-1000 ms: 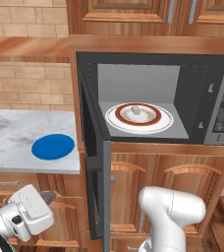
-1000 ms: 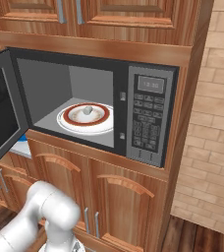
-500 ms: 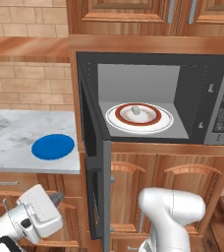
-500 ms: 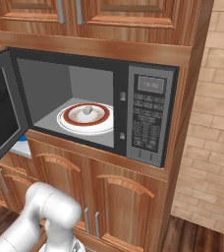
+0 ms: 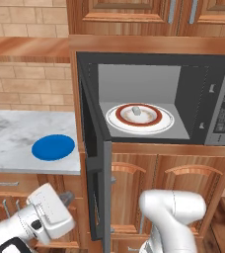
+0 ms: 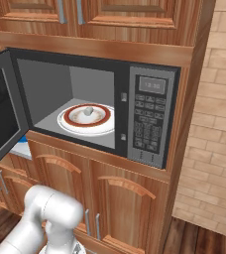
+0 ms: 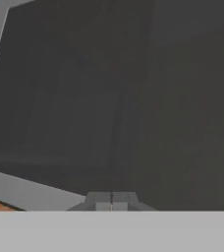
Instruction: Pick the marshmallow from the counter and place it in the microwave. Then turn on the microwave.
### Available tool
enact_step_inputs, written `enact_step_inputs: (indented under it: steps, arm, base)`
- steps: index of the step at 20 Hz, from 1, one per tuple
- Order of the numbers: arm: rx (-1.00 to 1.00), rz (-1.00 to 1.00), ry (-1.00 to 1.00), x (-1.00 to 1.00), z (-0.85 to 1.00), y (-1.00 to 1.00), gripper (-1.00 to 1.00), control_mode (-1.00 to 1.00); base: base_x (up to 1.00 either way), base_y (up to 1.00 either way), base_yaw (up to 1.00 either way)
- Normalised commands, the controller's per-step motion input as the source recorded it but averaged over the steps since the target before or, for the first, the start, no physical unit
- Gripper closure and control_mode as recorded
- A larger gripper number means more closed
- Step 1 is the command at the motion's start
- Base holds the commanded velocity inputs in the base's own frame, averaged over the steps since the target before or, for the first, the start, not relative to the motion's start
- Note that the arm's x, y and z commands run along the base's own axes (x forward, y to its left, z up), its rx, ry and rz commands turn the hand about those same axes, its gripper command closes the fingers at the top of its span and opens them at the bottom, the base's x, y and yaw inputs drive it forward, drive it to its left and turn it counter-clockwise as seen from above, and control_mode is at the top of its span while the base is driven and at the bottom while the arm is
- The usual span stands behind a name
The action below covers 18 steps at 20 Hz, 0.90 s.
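**Marshmallow on the plate, door open, hand low by the door**

While the microwave (image 5: 154, 99) stands with its door (image 5: 92, 163) swung wide toward the counter side, the marshmallow (image 5: 135, 109) sits in the middle of the white red-rimmed plate (image 5: 164, 121) inside the cavity; the right base view shows the same small white cylinder (image 6: 88, 110) on that plate (image 6: 68, 120). The keypad (image 6: 148, 124) lies on the right of the oven front, well apart from the arm.

On the marble counter (image 5: 11, 143), left of the door, rests a round blue plate (image 5: 53, 147), near the counter's front edge. Brown wooden cabinets (image 5: 183, 183) fill the space below the oven, and a wooden shelf ledge (image 5: 25, 48) runs above the counter. The open door stands edge-on between the counter and the oven opening, and between the hand and the keypad.

The gripper (image 7: 112, 199) is closed, its two fingertips pressed together with nothing between them, facing the door's dark glass (image 7: 109, 98) from close by. In the left base view the hand (image 5: 48, 215) sits low, just left of the door's lower edge.

Compared with a second ago, the hand has risen and moved right toward the door; the marshmallow, both plates and the door are unchanged.
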Motion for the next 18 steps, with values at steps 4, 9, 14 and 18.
enact_step_inputs:
  steps: [4,9,14,18]
  arm:
    - [0.00,-0.03,0.00,-0.02,0.24,-0.27,1.00,-1.00]
    - [0.00,-0.03,0.00,-0.04,0.18,-0.29,1.00,-1.00]
    - [0.00,-0.02,0.00,-0.10,0.11,-0.29,1.00,-1.00]
    - [0.00,-0.02,0.00,-0.11,0.11,-0.32,1.00,-1.00]
  base:
    - [0.00,0.00,0.00]
    - [0.00,0.00,0.00]
    - [0.00,0.00,0.00]
    - [0.00,0.00,0.00]
